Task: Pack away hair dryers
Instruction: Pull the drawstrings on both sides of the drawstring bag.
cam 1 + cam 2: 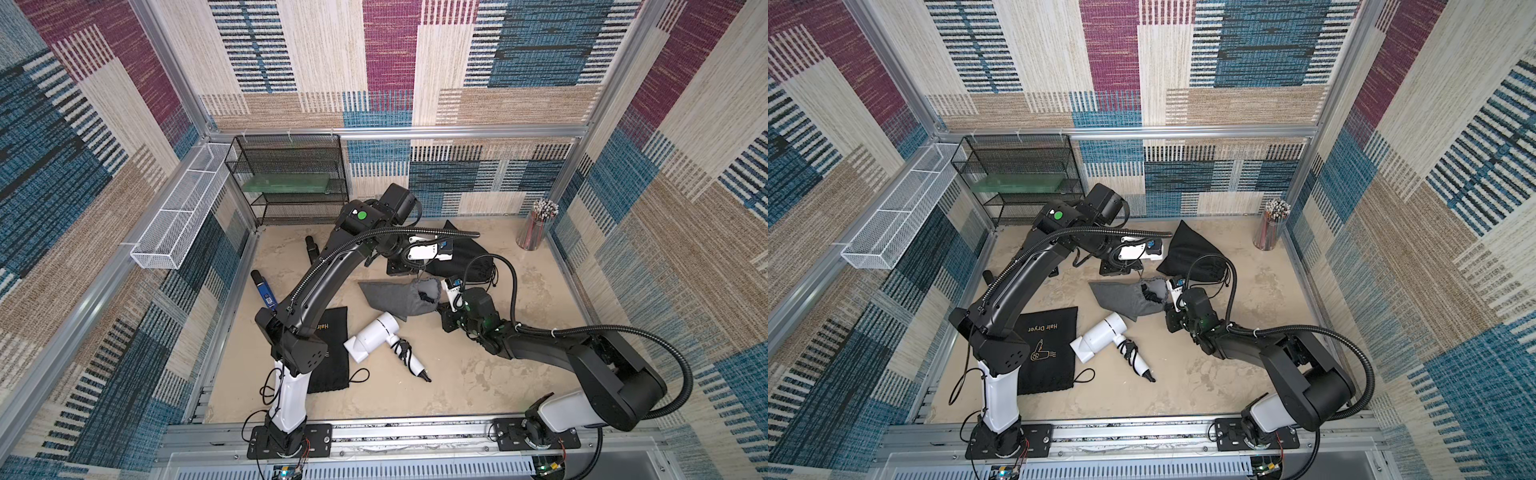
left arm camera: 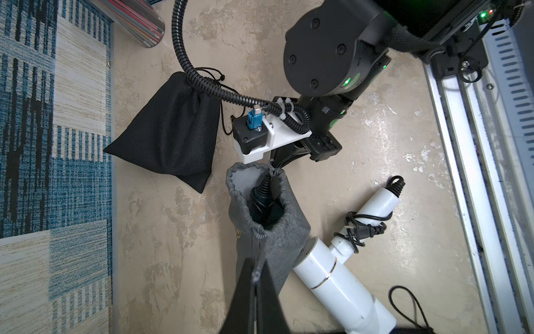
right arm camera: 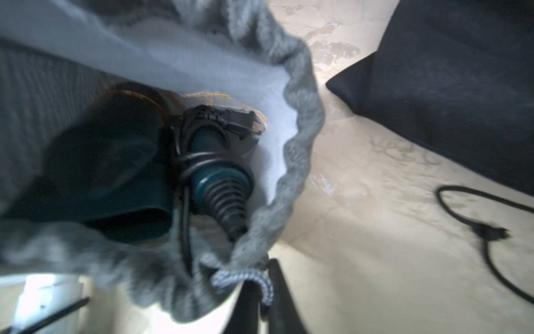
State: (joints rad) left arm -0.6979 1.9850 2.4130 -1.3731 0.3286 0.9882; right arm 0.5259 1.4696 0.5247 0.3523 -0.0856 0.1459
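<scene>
A: Grippers?
B: L gripper [image 2: 255, 270] & R gripper [image 3: 261, 286] each pinched tight on grey pouch [image 1: 395, 297] drawstring [image 3: 245, 279].
A: Dryers?
B: Pouch holds teal dryer [image 3: 115, 167]; white dryer [image 1: 376, 334] at its 6 o'clock, on table [image 1: 478, 374].

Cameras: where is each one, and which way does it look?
Top views: high above the robot's bases, looking down at the table; left arm and right arm show.
Left wrist: on the left arm, looking past the left gripper at the grey bag and white hair dryer; the right gripper shows.
Right wrist: on the right arm, looking into the bag at a teal hair dryer; its fingers show.
Shared: both wrist views see the bag's mouth.
</scene>
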